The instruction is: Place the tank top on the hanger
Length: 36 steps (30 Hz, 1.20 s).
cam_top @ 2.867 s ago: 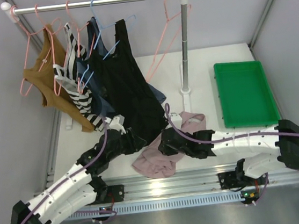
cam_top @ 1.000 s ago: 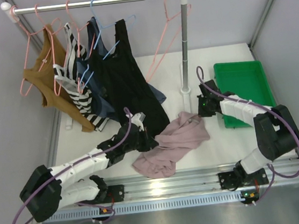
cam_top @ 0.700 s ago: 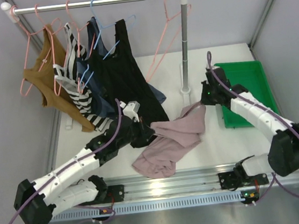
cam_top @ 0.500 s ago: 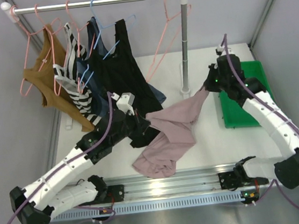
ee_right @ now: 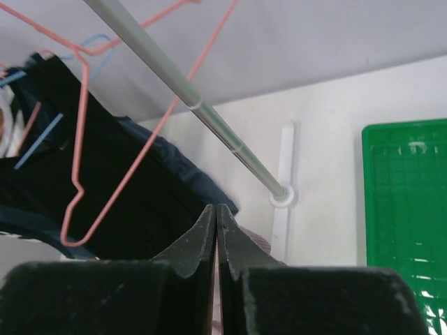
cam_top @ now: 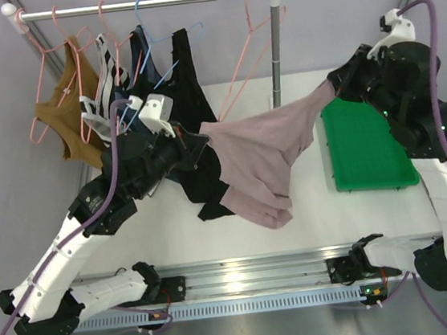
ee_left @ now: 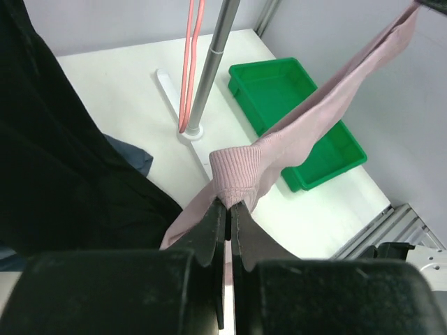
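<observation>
Spreading the tank top (cam_top: 266, 150) between both arms is the step in hand. It hangs clear of the table (cam_top: 326, 220), stretched in a sagging band from left of centre to the right, with the body drooping in folds below. The left gripper (ee_left: 228, 213) is pinched together on a ribbed hem. The right gripper (cam_top: 335, 86) is closed on the opposite end, above the green tray (cam_top: 365, 135). Judgement: with even tension, an opening must be led over one arm of the hanger (ee_left: 189, 70), which hangs bare just beside the post (cam_top: 275, 56); a hard pull risks slipping the fabric. The fabric is thin, soft and mauve-pink. The hanger is slim, salmon-coloured and triangular. The post is smooth grey tube. The tray is rigid, with a gridded floor.
</observation>
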{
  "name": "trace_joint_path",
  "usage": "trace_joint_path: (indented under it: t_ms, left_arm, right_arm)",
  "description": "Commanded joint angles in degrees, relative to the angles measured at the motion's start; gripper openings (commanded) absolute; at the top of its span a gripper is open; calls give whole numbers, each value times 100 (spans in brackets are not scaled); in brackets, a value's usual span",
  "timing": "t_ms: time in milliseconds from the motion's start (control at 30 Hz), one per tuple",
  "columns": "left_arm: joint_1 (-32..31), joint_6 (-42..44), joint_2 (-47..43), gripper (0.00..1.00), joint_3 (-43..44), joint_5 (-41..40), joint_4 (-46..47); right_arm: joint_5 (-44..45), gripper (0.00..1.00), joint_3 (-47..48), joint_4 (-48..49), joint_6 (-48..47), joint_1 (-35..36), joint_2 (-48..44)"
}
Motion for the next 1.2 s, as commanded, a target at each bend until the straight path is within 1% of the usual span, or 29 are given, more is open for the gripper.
trace_joint_path:
  t_ms: [0, 167, 300, 500, 567, 600, 633, 667, 700, 733, 767, 800, 833, 867, 900, 933, 967, 1000, 1033, 1067, 1100, 1133, 1167]
  left_arm:
    - [0, 422, 163, 0, 752, -94, -270]
    - [8, 615, 321, 0, 1334, -32, -507]
    - [9, 808, 409, 0, 1781, -164, -709]
    - [35, 940, 804, 0, 2494, 38, -903]
    - [26, 905, 875, 0, 2530, 152, -999]
    - [35, 888, 875, 0, 2426, 230, -1026]
    - [35, 853, 797, 0, 2190, 353, -1026]
    - [44, 826, 753, 0, 2187, 433, -1008]
    - [35, 809, 700, 0, 1900, 512, -1000]
    - [35, 791, 630, 0, 1741, 617, -921]
    - [44, 695, 472, 0, 1582, 792, -868]
    - [35, 659, 401, 0, 1259, 881, -798]
    - [35, 624, 314, 0, 1108, 908, -728]
    - [44, 528, 208, 0, 906, 1056, -718]
    - [35, 501, 164, 0, 826, 1057, -753]
    - [35, 475, 76, 0, 755, 1049, -788]
    - [44, 457, 14, 0, 598, 1057, -806]
    - [44, 431, -30, 0, 536, 1049, -815]
    - [35, 396, -108, 0, 474, 1075, -832]
    - [35, 378, -135, 0, 369, 1101, -850]
    - [35, 369, -179, 0, 324, 1110, -868]
    - [44, 343, -223, 0, 228, 1110, -868]
    - [35, 325, -241, 0, 184, 1128, -868]
  right_arm:
    - [-14, 0, 770, -212, 35, -96, 69]
    - [-155, 0, 1308, -336, 35, -96, 219]
    - [-269, 0, 1720, -406, 8, -88, 402]
    - [-339, 0, 2432, -582, -9, -96, 772]
    - [-348, 0, 2364, -582, 8, -96, 773]
    - [-453, 0, 1998, -521, 17, -96, 668]
    - [-575, 0, 1289, -251, 104, -88, 397]
    - [-577, 0, 1282, -65, 166, -88, 395]
    - [-768, 0, 403, 163, 236, -88, 64]
    - [-822, 0, -49, 356, 332, -70, -105]
    - [-1058, 0, -506, 532, 551, -61, -237]
    - [-1295, 0, -1381, 943, 675, 34, -482]
    - [-1376, 0, -1825, 1139, 798, 131, -580]
    - [-1385, 4, -2603, 1584, 1060, 419, -755]
    - [-1368, 7, -2968, 1798, 1185, 622, -818]
    - [-1289, 15, -3294, 2026, 1403, 859, -888]
    - [-1062, 19, -3819, 2220, 1536, 1340, -941]
    - [-990, 24, -4059, 2639, 1677, 1545, -915]
    - [-981, 34, -4296, 2905, 2009, 1712, -906]
    - [-1024, 38, -4751, 3160, 2177, 1966, -819]
    - [-1034, 42, -4947, 3658, 2336, 2065, -784]
    - [-1025, 51, -5262, 3828, 2616, 2144, -722]
    - [-1008, 55, -5405, 4021, 2766, 2241, -617]
